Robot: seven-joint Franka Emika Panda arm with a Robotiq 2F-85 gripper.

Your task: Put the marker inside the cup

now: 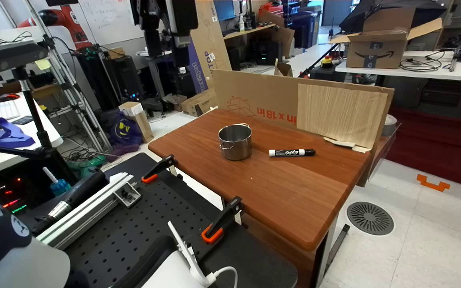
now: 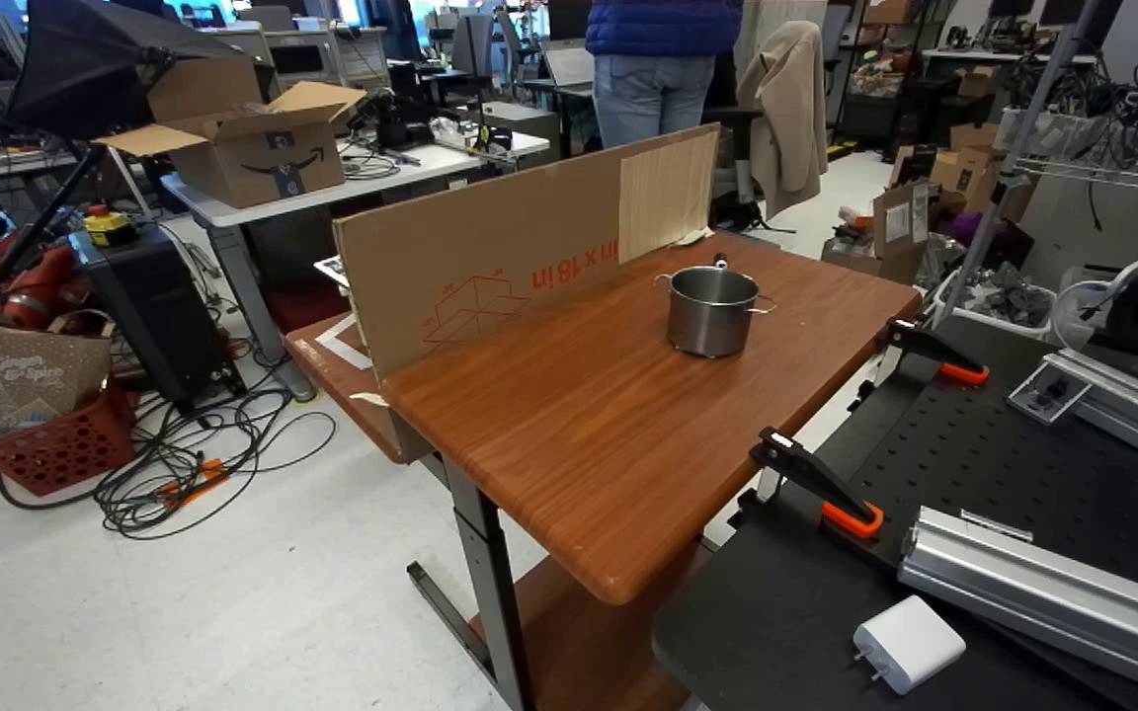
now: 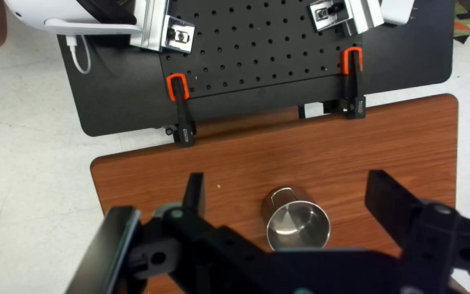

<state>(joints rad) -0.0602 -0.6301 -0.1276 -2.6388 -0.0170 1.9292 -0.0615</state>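
Note:
The marker [image 1: 292, 153] is a black and white pen lying flat on the brown table, right of the cup in an exterior view. In an exterior view only its dark end [image 2: 720, 261] shows behind the cup, and the wrist view does not show it. The cup [image 1: 236, 146] is a grey metal pot with wire handles, standing upright; it also shows in an exterior view [image 2: 709, 324] and in the wrist view [image 3: 299, 228], where its visible inside is empty. My gripper [image 3: 287, 179] is open and empty, high above the table. An exterior view shows it at the top [image 1: 166, 50].
The brown table [image 1: 278, 196] has a cardboard panel [image 1: 254, 94] standing along its far edge. Two orange-and-black clamps [image 1: 224, 218] [image 1: 158, 168] sit at the near edge, on the black perforated board [image 1: 134, 224]. A white plug adapter [image 2: 910, 644] lies on the black board's side.

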